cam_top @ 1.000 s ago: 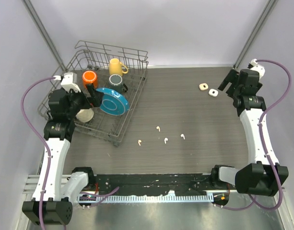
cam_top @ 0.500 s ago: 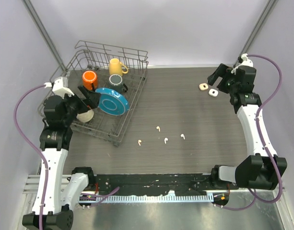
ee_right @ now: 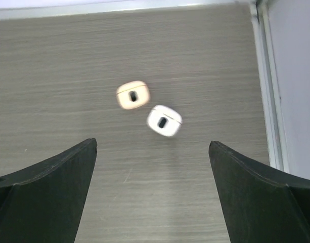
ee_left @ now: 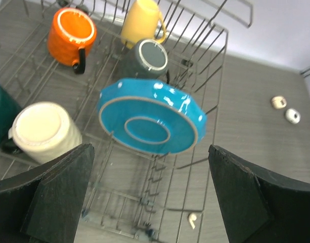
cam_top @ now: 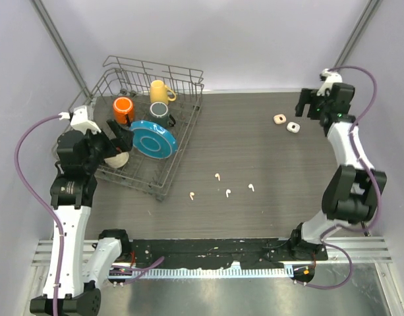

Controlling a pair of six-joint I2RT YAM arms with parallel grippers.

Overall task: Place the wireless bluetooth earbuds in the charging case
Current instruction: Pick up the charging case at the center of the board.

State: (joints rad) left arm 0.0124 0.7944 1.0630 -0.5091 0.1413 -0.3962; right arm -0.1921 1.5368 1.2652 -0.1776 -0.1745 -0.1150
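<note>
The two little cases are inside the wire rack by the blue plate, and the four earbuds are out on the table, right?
No. The tan case and the white case lie on the table at its far right, not in the wire rack, as the top external view shows. The four earbuds are indeed on the table.

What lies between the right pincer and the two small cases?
Only bare table, as the right wrist view shows; the right pincer is open, and the beige case and white case lie ahead.
</note>
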